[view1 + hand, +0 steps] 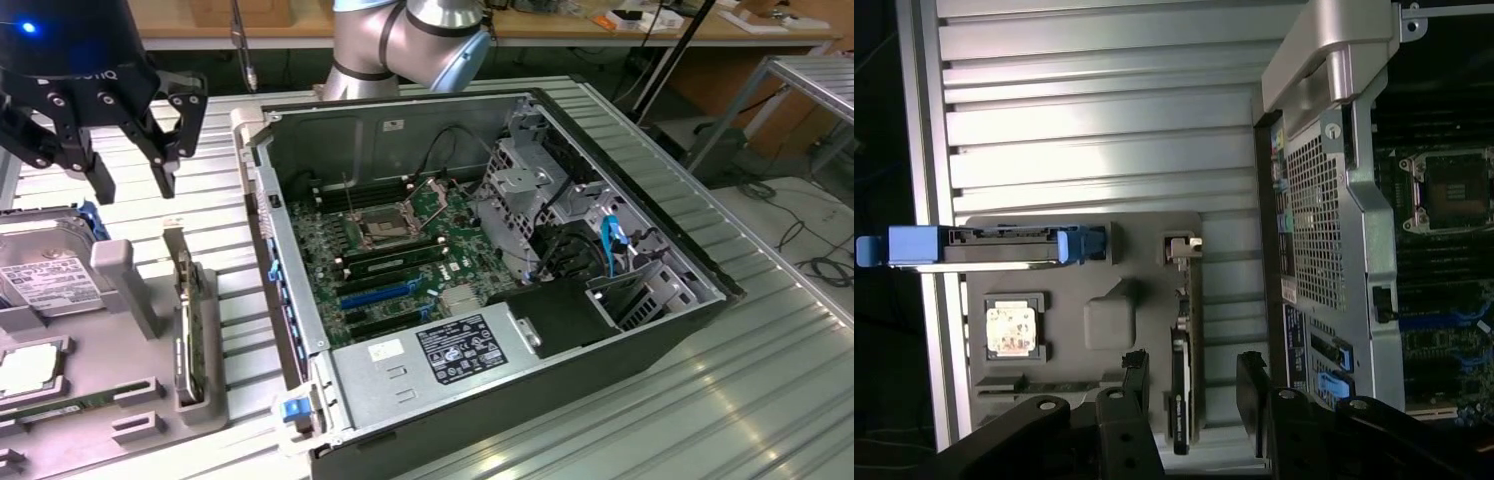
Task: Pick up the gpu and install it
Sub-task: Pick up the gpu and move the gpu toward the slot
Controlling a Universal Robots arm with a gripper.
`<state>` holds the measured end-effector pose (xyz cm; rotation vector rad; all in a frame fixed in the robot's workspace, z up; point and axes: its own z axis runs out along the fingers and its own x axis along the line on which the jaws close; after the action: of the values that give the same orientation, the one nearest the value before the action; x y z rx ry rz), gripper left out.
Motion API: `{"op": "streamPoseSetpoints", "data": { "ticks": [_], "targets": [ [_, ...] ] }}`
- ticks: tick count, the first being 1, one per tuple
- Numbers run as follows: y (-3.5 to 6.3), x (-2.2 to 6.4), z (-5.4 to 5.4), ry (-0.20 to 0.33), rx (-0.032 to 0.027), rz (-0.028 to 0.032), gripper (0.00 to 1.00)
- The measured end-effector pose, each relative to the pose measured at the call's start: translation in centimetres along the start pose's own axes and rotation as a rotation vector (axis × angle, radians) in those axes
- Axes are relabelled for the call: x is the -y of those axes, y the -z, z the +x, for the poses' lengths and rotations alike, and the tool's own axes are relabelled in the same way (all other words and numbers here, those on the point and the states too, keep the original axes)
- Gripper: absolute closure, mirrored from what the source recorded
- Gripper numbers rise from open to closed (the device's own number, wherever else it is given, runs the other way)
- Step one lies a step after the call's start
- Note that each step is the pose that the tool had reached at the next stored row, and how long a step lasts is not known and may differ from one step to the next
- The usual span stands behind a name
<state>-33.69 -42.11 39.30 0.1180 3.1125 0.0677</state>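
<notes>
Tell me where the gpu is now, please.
The gpu stands on its edge in the gray holder at the exterior view's left, between the hard drive and the open computer case.

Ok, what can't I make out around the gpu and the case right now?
- gpu: stands edge-on in both views, so its face is unseen.
- tray: cut off by the exterior view's left edge.
- expansion slots: exterior view, too small to tell which is free.

In the exterior view the gpu (188,330) stands edge-on at 8 o'clock, its face hidden; the hard drive (47,275) at 9 o'clock is cut by the edge, its label print too small to read.
</notes>
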Motion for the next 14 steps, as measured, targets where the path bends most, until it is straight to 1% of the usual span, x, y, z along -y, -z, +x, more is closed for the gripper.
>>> {"op": "streamPoseSetpoints", "data": {
  "ticks": [14],
  "targets": [
    [-0.20, 0.06, 0.00, 0.000, 0.0000, 0.0000, 0.52]
  ]
}}
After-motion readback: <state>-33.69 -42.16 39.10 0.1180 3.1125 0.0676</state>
